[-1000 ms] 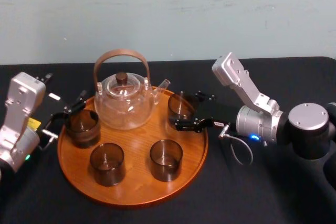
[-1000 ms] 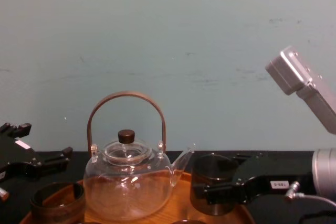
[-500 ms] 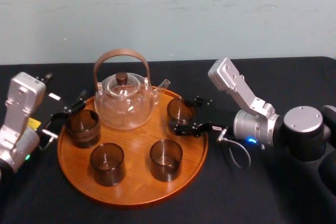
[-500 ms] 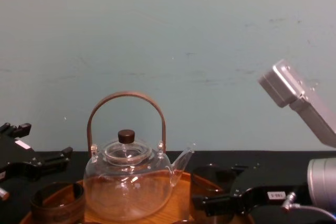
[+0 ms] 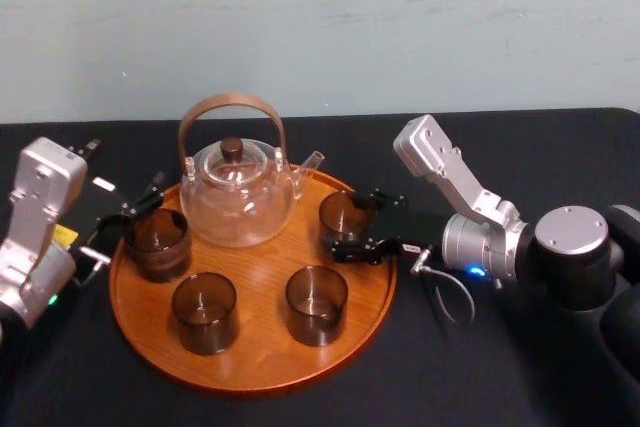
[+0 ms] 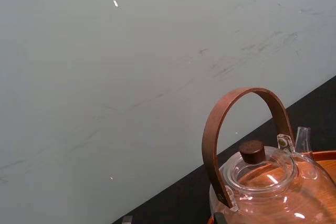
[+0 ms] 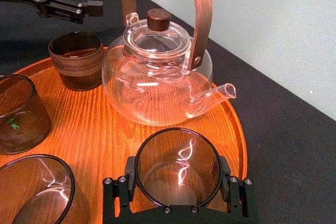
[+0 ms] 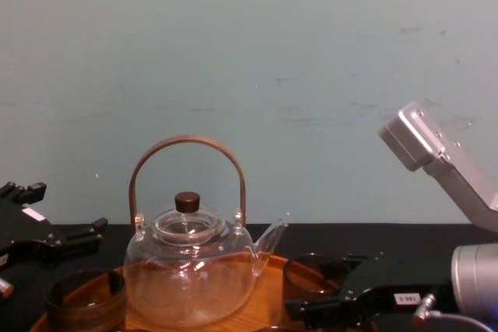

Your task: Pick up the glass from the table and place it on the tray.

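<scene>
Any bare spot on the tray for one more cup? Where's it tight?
Free: middle of the tray, bordered by the teapot, front-left glass and front-right glass; also the strip from those two to the front rim. Tight: right side, where the right gripper grips the right glass; left edge, left gripper open beside the back-left glass.
</scene>
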You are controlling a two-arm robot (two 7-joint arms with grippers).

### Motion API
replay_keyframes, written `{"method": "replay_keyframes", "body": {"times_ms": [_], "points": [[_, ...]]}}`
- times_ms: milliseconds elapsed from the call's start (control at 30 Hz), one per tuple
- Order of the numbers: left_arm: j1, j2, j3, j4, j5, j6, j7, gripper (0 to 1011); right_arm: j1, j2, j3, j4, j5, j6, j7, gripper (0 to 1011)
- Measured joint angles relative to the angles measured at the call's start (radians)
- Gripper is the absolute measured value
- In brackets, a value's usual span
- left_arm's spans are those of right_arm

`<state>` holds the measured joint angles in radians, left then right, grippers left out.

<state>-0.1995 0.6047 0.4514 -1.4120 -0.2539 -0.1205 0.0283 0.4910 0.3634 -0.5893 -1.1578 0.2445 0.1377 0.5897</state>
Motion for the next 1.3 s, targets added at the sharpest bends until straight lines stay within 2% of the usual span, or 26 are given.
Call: {"method": "replay_keyframes", "body": {"times_ms": [633, 733, 1300], "points": [[0.0, 0.0, 0.0, 0.0, 0.0, 0.0, 0.0, 1001, -0.001, -0.001, 0.0, 0.001, -0.005, 0.002, -0.002, 912], [0.0, 0.0, 0.0, 0.0, 0.0, 0.0, 0.0, 1001, -0.001, -0.001, 0.0, 0.001, -0.004, 0.002, -0.002, 996], [0.0, 0.0, 0.0, 0.0, 0.0, 0.0, 0.0, 1001, -0.001, -0.001, 0.001, 0.0, -0.003, 0.003, -0.002, 1002]]}}
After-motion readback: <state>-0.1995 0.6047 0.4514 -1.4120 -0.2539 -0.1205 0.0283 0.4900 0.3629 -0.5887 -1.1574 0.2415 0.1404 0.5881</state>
